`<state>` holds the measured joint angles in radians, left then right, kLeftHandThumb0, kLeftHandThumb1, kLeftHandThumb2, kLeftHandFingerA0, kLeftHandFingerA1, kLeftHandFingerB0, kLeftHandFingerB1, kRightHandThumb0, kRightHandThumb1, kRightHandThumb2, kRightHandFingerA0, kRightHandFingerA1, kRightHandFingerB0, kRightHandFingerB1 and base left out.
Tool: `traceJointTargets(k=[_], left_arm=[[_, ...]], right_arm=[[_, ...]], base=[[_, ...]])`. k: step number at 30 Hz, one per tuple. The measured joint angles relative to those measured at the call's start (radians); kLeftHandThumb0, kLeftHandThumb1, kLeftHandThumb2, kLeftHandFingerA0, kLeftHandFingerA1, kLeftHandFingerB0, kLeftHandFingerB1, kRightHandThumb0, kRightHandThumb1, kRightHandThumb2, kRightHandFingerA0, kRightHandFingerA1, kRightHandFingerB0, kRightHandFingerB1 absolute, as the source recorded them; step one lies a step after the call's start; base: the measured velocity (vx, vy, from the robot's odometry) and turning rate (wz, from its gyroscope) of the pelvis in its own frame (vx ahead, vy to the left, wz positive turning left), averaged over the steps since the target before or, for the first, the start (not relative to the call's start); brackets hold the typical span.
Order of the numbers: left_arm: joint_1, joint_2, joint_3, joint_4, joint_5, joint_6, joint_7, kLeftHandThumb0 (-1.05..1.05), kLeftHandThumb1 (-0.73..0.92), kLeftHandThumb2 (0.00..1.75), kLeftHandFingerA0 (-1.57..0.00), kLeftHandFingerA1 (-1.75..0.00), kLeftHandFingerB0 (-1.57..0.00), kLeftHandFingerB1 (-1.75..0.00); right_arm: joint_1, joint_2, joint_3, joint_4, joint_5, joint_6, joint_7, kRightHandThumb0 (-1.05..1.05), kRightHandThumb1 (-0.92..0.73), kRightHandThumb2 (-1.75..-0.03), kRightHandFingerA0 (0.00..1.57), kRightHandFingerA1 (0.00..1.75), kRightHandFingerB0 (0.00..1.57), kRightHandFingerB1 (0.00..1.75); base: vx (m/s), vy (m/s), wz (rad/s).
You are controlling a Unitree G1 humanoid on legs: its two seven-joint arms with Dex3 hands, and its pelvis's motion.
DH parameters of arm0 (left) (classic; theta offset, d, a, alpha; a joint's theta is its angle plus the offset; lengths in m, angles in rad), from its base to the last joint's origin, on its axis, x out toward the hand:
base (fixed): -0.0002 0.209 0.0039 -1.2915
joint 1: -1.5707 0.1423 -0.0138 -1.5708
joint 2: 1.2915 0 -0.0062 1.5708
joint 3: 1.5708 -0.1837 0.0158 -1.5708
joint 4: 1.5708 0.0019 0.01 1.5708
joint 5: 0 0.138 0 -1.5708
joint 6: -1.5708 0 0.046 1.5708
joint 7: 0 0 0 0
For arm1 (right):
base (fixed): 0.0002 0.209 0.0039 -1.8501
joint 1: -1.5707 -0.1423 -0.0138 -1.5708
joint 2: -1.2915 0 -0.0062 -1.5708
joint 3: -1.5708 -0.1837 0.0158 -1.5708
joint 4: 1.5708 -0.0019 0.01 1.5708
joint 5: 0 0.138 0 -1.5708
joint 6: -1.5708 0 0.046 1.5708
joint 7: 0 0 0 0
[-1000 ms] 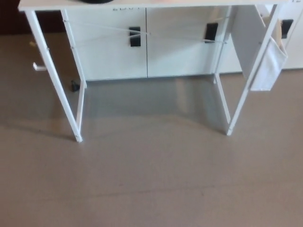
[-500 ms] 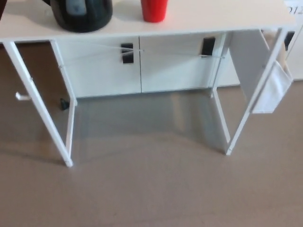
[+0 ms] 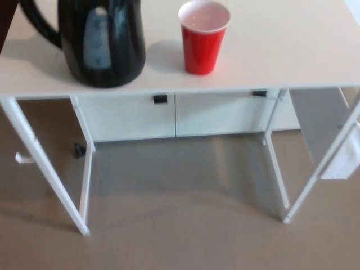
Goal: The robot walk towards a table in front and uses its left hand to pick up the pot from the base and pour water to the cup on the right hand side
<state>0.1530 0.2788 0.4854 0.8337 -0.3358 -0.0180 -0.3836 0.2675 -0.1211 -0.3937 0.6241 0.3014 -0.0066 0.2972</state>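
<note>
A black pot (image 3: 101,42) with a grey water window stands at the left of the white table (image 3: 281,50), its handle pointing left. Its top is cut off by the picture's upper edge, and I cannot make out its base under it. A red cup (image 3: 203,36) with a pale inside stands upright to the right of the pot, a little apart from it. Neither of my hands shows in the head view.
The table's thin white legs (image 3: 45,169) reach down to a brown floor (image 3: 180,236). Behind it stands a white cabinet (image 3: 174,115) with black handles. A white panel (image 3: 332,140) hangs by the right legs.
The whole picture has shifted: the table has come much closer and lower in view. The pot and the cup, barely seen before, now fill the upper part.
</note>
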Motion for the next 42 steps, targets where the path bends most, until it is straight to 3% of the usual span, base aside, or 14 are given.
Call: traceJointTargets(k=[3,4,5,7,8,9,10,11,24,28,29,33,34,42], left_arm=[[-0.017,0.0,-0.002,0.0,0.0,-0.001,-0.001,-0.1,0.52,0.56,-0.46,-0.41,-0.36,-0.36],[-0.016,0.0,-0.002,0.0,0.0,-0.001,-0.001,-0.12,0.53,0.57,-0.46,-0.42,-0.37,-0.36],[-0.013,0.0,-0.002,0.002,0.0,-0.001,-0.001,-0.12,0.53,0.57,-0.46,-0.42,-0.37,-0.36],[-0.009,0.0,-0.001,0.004,0.0,-0.001,0.0,-0.13,0.53,0.57,-0.47,-0.42,-0.37,-0.36],[-0.009,0.0,-0.002,0.004,0.0,-0.001,0.0,-0.13,0.52,0.57,-0.46,-0.42,-0.36,-0.36],[-0.009,0.0,-0.002,0.004,0.0,-0.001,0.001,-0.13,0.52,0.57,-0.46,-0.42,-0.36,-0.36],[-0.008,0.0,-0.002,0.002,0.0,0.0,0.001,-0.12,0.52,0.57,-0.47,-0.41,-0.37,-0.36],[-0.006,0.0,-0.002,0.0,0.0,0.0,0.002,-0.14,0.52,0.57,-0.46,-0.41,-0.36,-0.36],[-0.012,0.009,0.001,-0.01,0.0,0.003,0.004,-0.17,0.56,0.6,-0.48,-0.43,-0.35,-0.37],[0.009,0.036,0.001,-0.014,0.004,0.024,0.026,-0.14,0.56,0.58,-0.56,-0.45,-0.37,-0.38],[0.012,0.043,0.001,-0.018,0.006,0.028,0.029,-0.16,0.56,0.59,-0.53,-0.44,-0.36,-0.38],[0.042,0.044,-0.012,-0.096,0.012,0.069,0.05,-0.13,0.55,0.57,-0.63,-0.46,-0.4,-0.37],[0.054,0.044,-0.013,-0.12,0.013,0.085,0.056,-0.15,0.5,0.58,-0.59,-0.47,-0.4,-0.39],[0.135,0.075,-0.018,-0.253,0.006,0.203,0.056,-0.15,0.47,0.55,-0.51,-0.45,-0.38,-0.38]], right_arm=[[-0.004,-0.008,0.002,0.002,-0.005,-0.007,-0.003,-0.16,-0.57,-0.57,0.61,0.5,0.28,0.35],[-0.004,-0.008,0.002,0.003,-0.006,-0.01,-0.003,-0.08,-0.41,-0.87,0.5,0.65,0.18,0.5],[-0.004,-0.01,0.002,0.004,-0.007,-0.012,-0.003,-0.08,-0.41,-0.87,0.5,0.65,0.18,0.5],[-0.006,-0.01,0.002,0.01,-0.008,-0.014,-0.004,-0.07,-0.4,-0.87,0.51,0.65,0.19,0.51],[-0.007,-0.01,0.002,0.011,-0.008,-0.014,-0.004,-0.1,-0.58,-0.56,0.58,0.49,0.3,0.35],[-0.008,-0.01,0.001,0.012,-0.009,-0.014,-0.006,-0.1,-0.58,-0.56,0.58,0.49,0.3,0.35],[-0.008,-0.01,0.0,0.012,-0.008,-0.014,-0.007,-0.07,-0.4,-0.87,0.51,0.65,0.18,0.5],[-0.005,-0.009,-0.002,0.012,-0.008,-0.013,-0.007,-0.1,-0.58,-0.56,0.58,0.48,0.29,0.34],[0.004,0.001,0.004,-0.007,-0.013,-0.014,-0.009,-0.11,-0.57,-0.56,0.55,0.49,0.28,0.34],[0.014,0.0,0.006,0.004,-0.016,-0.013,-0.004,-0.1,-0.57,-0.56,0.6,0.52,0.29,0.35],[0.013,0.003,0.01,0.004,-0.017,-0.012,-0.002,-0.08,-0.41,-0.88,0.55,0.69,0.18,0.51],[-0.001,-0.01,0.007,0.004,-0.017,-0.026,0.001,-0.09,-0.39,-0.87,0.56,0.68,0.19,0.51],[-0.001,-0.011,0.007,0.007,-0.018,-0.028,0.001,-0.13,-0.56,-0.56,0.6,0.51,0.31,0.35],[-0.001,-0.011,0.0,0.047,-0.018,-0.042,0.001,-0.12,-0.55,-0.56,0.6,0.52,0.31,0.35]], base=[[0.44,-0.012,0.19],[0.34,-0.052,-0.02],[0.29,-0.052,-0.08],[0.25,-0.009,-0.05],[0.25,0.035,-0.1],[0.24,0.067,-0.18],[0.19,0.084,-0.17],[0.32,0.136,-0.2],[0.28,0.092,-0.04],[0.26,-0.15,0.05],[0.26,-0.142,0.2],[0.2,-0.114,0.15],[0.11,-0.065,-0.01],[0.0,0.065,-0.05]])
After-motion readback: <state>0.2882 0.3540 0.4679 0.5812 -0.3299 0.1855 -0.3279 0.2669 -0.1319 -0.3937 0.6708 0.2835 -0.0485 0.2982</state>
